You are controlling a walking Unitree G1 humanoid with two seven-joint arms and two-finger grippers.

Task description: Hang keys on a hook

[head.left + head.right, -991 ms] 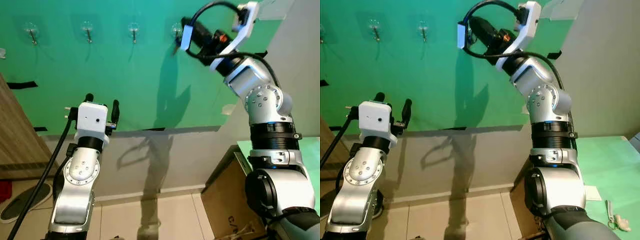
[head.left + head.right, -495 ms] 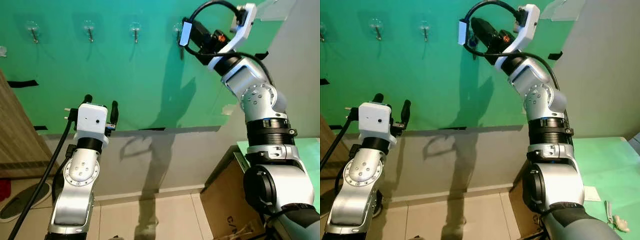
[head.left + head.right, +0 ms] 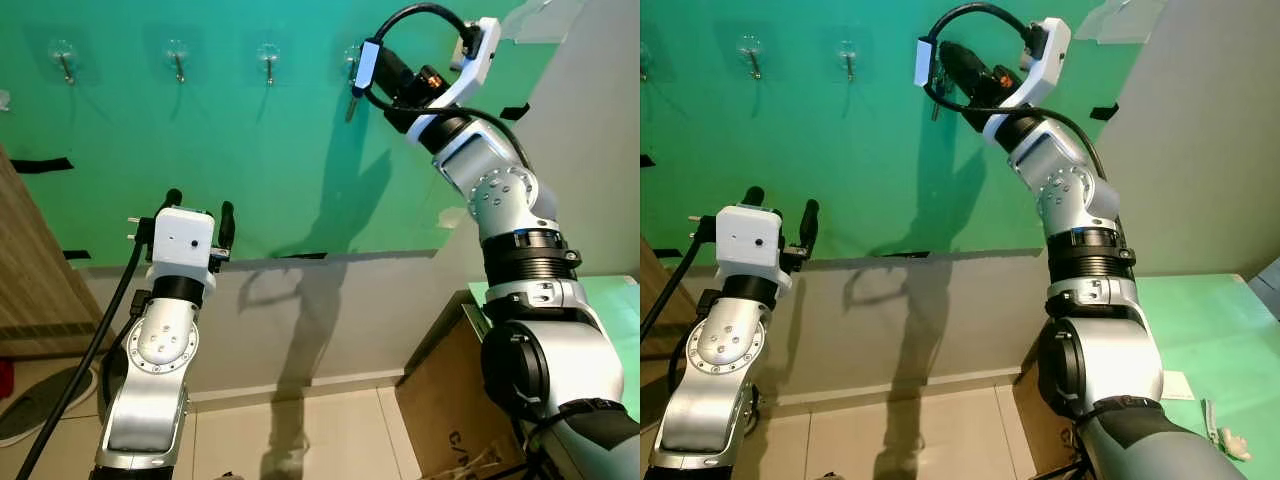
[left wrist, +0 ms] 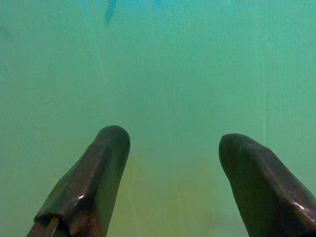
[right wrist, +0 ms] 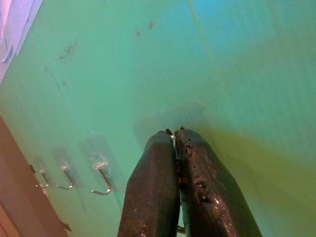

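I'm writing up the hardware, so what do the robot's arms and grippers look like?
Both arms are silver metal with round bolted joints and black bands. The left gripper has a white box-shaped camera housing, two long black fingers and a thick black cable. The right gripper has a white bracket, a looping black cable and an orange fitting.

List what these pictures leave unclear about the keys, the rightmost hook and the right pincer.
- Keys: a small dark piece hanging below the wrist camera in the left eye view; too small to identify.
- Rightmost hook: mostly covered by the right pincer's camera housing; whether the key ring is on it cannot be told.
- Right pincer: fingers pressed together in the right wrist view; anything between them is hidden.
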